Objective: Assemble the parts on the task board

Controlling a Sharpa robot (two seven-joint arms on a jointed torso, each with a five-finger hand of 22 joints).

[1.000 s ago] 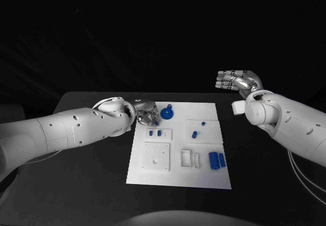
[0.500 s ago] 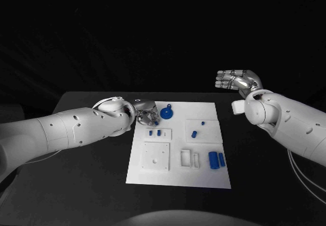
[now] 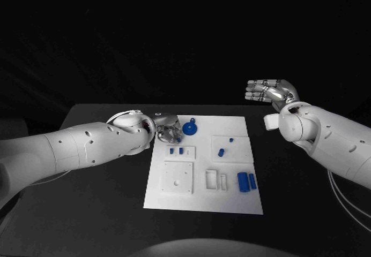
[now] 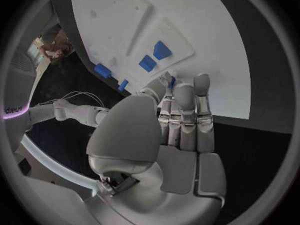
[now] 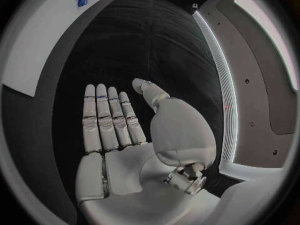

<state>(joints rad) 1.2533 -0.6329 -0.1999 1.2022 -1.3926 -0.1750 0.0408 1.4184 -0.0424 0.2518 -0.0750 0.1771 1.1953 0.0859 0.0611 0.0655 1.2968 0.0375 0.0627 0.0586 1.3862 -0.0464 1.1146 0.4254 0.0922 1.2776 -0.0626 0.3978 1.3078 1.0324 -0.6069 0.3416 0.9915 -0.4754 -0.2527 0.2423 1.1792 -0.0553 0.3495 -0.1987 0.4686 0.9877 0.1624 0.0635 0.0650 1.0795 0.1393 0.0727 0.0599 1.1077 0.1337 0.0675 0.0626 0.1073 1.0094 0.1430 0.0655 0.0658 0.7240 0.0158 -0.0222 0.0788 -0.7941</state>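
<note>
White task board (image 3: 202,198) on black table (image 3: 93,214); round blue part (image 3: 190,129) at 12 o'clock. Left hand (image 3: 168,132) pinching small blue part (image 4: 171,81); right hand (image 3: 269,90) raised, empty, fingers extended.

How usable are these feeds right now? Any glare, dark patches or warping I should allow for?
Head view: the task board is evenly lit and crisp, but the surroundings fall to black. Left wrist view: strong fisheye, the board's edges bow, and the left hand hides part of it. Right wrist view: the right hand is sharp, with a bright curved strip at the rim.
</note>
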